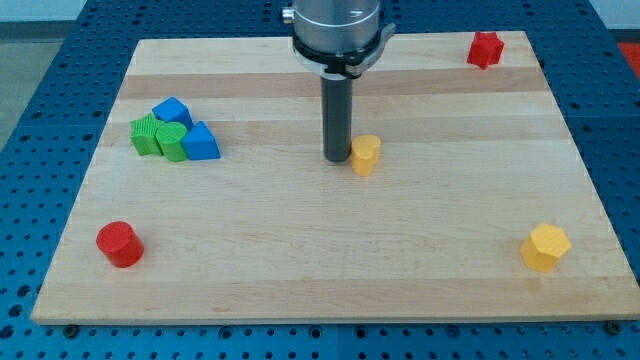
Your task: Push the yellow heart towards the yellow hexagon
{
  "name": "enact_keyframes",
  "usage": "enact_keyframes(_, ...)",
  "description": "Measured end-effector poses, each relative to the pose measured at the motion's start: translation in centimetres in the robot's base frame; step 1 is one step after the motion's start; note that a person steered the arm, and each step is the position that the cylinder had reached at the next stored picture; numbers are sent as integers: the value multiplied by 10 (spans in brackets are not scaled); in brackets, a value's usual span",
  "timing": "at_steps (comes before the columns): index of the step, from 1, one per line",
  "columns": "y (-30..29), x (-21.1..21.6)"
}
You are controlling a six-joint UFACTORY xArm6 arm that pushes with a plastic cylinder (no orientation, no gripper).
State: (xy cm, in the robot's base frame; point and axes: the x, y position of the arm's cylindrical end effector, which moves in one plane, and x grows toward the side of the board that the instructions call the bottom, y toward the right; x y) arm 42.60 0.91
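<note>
No writing or labels legible anywhere. Nearest the view's bottom: yellow hexagon (546, 247) at the bench's (320, 270) lower right; red cylinder (120, 244) at lower left. Mid-bench: yellow heart (366, 155), well apart from the hexagon, up and to the view's left of it. My tip (337, 158) sat just beside the heart's left side, apparently touching. No claw fitted, only the rod. At left, two green blocks (158, 137) and two blue blocks (187, 128) clustered, touching. Farthest: red star-like block (485, 49), top right corner.
</note>
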Motion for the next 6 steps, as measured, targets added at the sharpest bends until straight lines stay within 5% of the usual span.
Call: enact_keyframes(6,103,15)
